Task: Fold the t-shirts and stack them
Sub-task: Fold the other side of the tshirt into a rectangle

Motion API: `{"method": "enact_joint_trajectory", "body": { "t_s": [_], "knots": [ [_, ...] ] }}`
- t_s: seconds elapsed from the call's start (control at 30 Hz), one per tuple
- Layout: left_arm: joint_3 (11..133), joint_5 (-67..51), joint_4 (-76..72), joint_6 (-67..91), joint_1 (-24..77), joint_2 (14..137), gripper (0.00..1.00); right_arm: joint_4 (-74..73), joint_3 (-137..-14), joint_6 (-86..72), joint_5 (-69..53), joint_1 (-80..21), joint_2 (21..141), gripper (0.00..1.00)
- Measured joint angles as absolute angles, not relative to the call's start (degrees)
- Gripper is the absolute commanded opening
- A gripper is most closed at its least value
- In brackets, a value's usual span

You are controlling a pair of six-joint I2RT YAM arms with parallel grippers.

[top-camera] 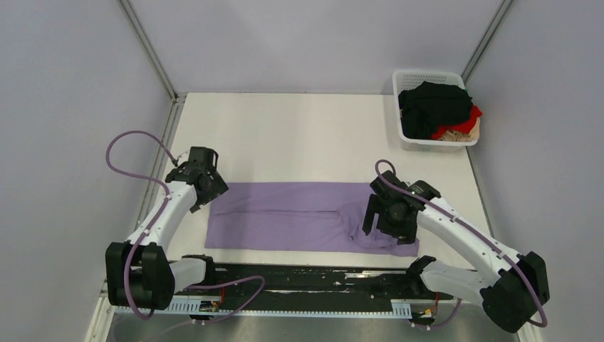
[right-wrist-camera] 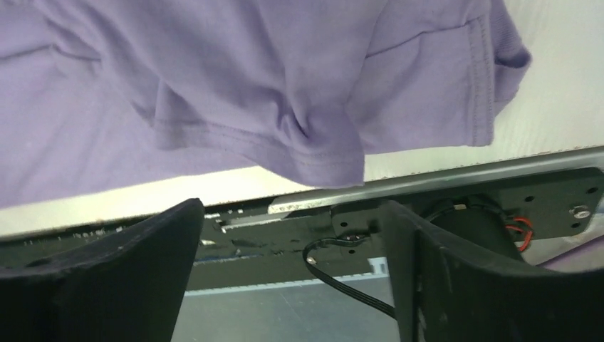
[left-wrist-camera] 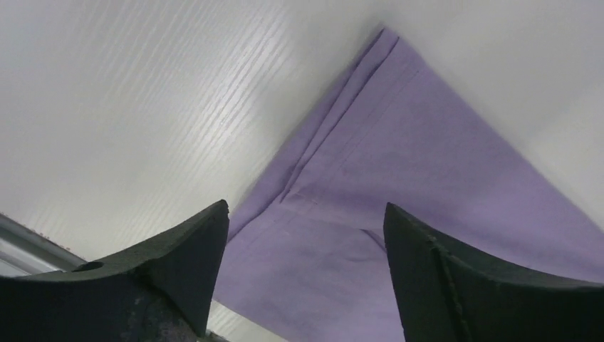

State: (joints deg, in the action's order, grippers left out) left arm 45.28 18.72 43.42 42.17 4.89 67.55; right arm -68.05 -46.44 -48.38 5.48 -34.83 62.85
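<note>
Grey walls, metal posts and a white table mark a lab cell.

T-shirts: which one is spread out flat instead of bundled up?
The light purple t-shirt, lying flat on the table. The black shirt, red shirt and beige shirt are crumpled in the white basket.

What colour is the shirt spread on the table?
Light purple, plain. The shirt shows best in the top view.
</note>
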Motion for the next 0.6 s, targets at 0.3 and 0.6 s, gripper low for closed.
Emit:
{"method": "enact_joint_trajectory", "body": {
  "t_s": [0.3,0.6],
  "knots": [
    [51.1,8.0,40.4,40.4,4.9,64.5,1.00,-59.9,-52.0,-48.6,6.6,-34.7,55.8,1.00],
    [44.4,-9.5,28.0,39.1,8.0,74.1,1.00,-45.2,-38.8,-52.1,2.7,-25.0,62.5,1.00]
  ]
}}
